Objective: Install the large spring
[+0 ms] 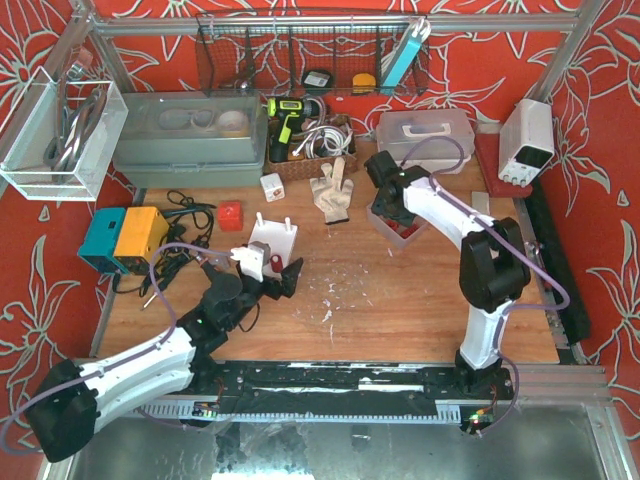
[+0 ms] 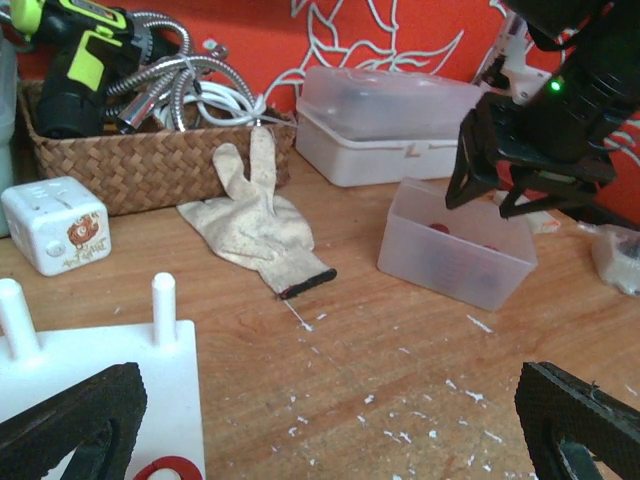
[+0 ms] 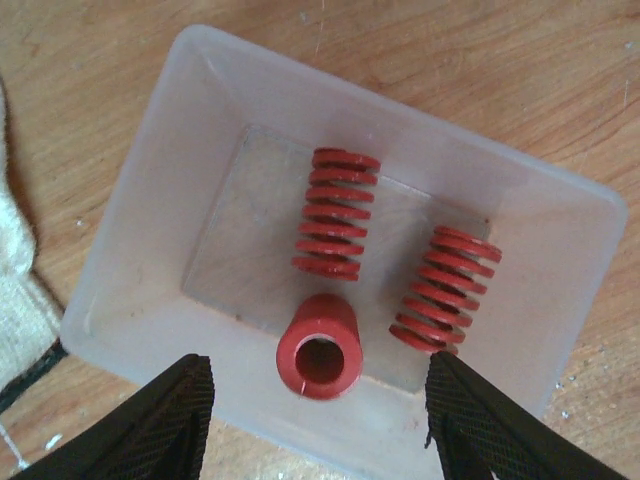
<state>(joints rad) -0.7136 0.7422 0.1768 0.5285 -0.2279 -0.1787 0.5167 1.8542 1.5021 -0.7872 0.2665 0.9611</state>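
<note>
Red springs, three, lay in clear plastic tub on wooden bench: two on sides, one upright. Which was large one, unclear. Right claw hovered just above tub, jaws partly open, holding nothing. Left claw spread wide, empty, beside white peg plate.

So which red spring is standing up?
The spring closest to the right hand, showing its round hole; the other two springs lie on their sides in the tub.

Cropped at near-left edge: white peg plate, red ring. From above, bin contents masked by right gripper.
</note>
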